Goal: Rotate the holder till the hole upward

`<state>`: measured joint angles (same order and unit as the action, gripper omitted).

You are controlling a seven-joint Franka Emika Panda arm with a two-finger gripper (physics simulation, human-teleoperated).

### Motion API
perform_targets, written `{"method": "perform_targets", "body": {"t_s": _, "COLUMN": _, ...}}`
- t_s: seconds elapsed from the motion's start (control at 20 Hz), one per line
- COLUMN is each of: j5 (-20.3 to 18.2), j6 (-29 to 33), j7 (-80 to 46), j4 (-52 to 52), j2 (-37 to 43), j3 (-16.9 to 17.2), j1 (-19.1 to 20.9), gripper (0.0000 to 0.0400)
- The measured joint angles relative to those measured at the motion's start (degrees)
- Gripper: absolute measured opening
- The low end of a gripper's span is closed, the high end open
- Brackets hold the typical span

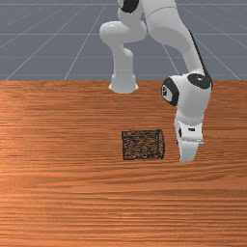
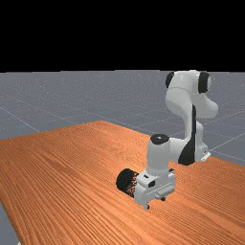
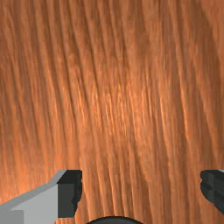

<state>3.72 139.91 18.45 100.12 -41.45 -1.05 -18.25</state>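
The orange-brown wooden surface [image 1: 58, 202] has streaky grain; beyond lies a grey, pale-gridded floor [image 1: 43, 43], under black sky [image 2: 119, 33].

No readable text, label, brand, number or sign appears on anything.

We take this for a simulated robot lab, a rendered scene rather than a real room. The floor [image 2: 43, 98] is a flat grey plane, ruled with thin pale lines in a wide grid, and in the far view we see it run to a level horizon under plain black [image 2: 119, 33]. On it we see a broad orange-brown wooden table [image 2: 62, 165], with a white and grey arm [image 1: 123, 72] based on its top.
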Motion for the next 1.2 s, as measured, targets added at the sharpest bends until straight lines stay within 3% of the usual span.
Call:
{"method": "perform_targets", "body": {"t_s": 0.05, "j5": 0.11, "j6": 0.58, "j7": -0.16, "j4": -0.34, "j2": -1.03, "j3": 0.18, "j1": -0.17, "gripper": 0.04}}
{"method": "perform_targets", "body": {"t_s": 0.1, "j5": 6.66, "j6": -9.73, "j7": -6.9, "j4": -8.37, "j2": -6.21, "j3": 6.3, "j1": -6.26, "gripper": 0.04}}
{"method": "perform_targets", "body": {"t_s": 0.2, "j5": 10.57, "j6": -23.64, "j7": -7.83, "j4": -22.62, "j2": -14.26, "j3": 10.43, "j1": -10.04, "gripper": 0.04}}
{"method": "perform_targets", "body": {"t_s": 0.25, "j5": 1.79, "j6": -0.83, "j7": -3.01, "j4": -2.61, "j2": -3.49, "j3": 1.66, "j1": -3.01, "gripper": 0.04}}
{"method": "perform_targets", "body": {"t_s": 0.35, "j5": 4.37, "j6": -4.73, "j7": -7.01, "j4": -6.02, "j2": -5.18, "j3": 3.85, "j1": -6.8, "gripper": 0.04}}
{"method": "perform_targets", "body": {"t_s": 0.4, "j5": 12.88, "j6": -24.86, "j7": -13.21, "j4": -22.87, "j2": -15.03, "j3": 12.02, "j1": -14.57, "gripper": 0.04}}
{"method": "perform_targets", "body": {"t_s": 0.5, "j5": 12.94, "j6": -21.05, "j7": -15.3, "j4": -16.79, "j2": -11.8, "j3": 11.67, "j1": -15.49, "gripper": 0.04}}
{"method": "perform_targets", "body": {"t_s": 0.55, "j5": 11.59, "j6": -15.16, "j7": -15.11, "j4": -11.08, "j2": -8.5, "j3": 10.18, "j1": -14.49, "gripper": 0.04}}
{"method": "perform_targets", "body": {"t_s": 0.6, "j5": 14.15, "j6": -23.16, "j7": -16.57, "j4": -16.99, "j2": -12.1, "j3": 12.61, "j1": -17.03, "gripper": 0.04}}
{"method": "perform_targets", "body": {"t_s": 0.75, "j5": 15.79, "j6": -23.82, "j7": -19.3, "j4": -13.71, "j2": -10.65, "j3": 13.57, "j1": -19.53, "gripper": 0.04}}
{"method": "perform_targets", "body": {"t_s": 0.8, "j5": 15.53, "j6": -20.82, "j7": -20.06, "j4": -9.97, "j2": -8.59, "j3": 13.05, "j1": -19.61, "gripper": 0.04}}
{"method": "perform_targets", "body": {"t_s": 0.9, "j5": 15.32, "j6": -15.94, "j7": -19.52, "j4": -5.01, "j2": -5.82, "j3": 12.54, "j1": -18.79, "gripper": 0.04}}
{"method": "perform_targets", "body": {"t_s": 1.05, "j5": 17.41, "j6": -16.75, "j7": -19.8, "j4": -3.76, "j2": -5.73, "j3": 14.45, "j1": -19.16, "gripper": 0.04}}
{"method": "perform_targets", "body": {"t_s": 1.1, "j5": 15.64, "j6": -10.48, "j7": -17.63, "j4": 0.92, "j2": -2.83, "j3": 12.88, "j1": -16.7, "gripper": 0.04}}
{"method": "perform_targets", "body": {"t_s": 1.2, "j5": 13.81, "j6": -10.3, "j7": -13.6, "j4": 1.8, "j2": -2.14, "j3": 11.53, "j1": -14.0, "gripper": 0.04}}
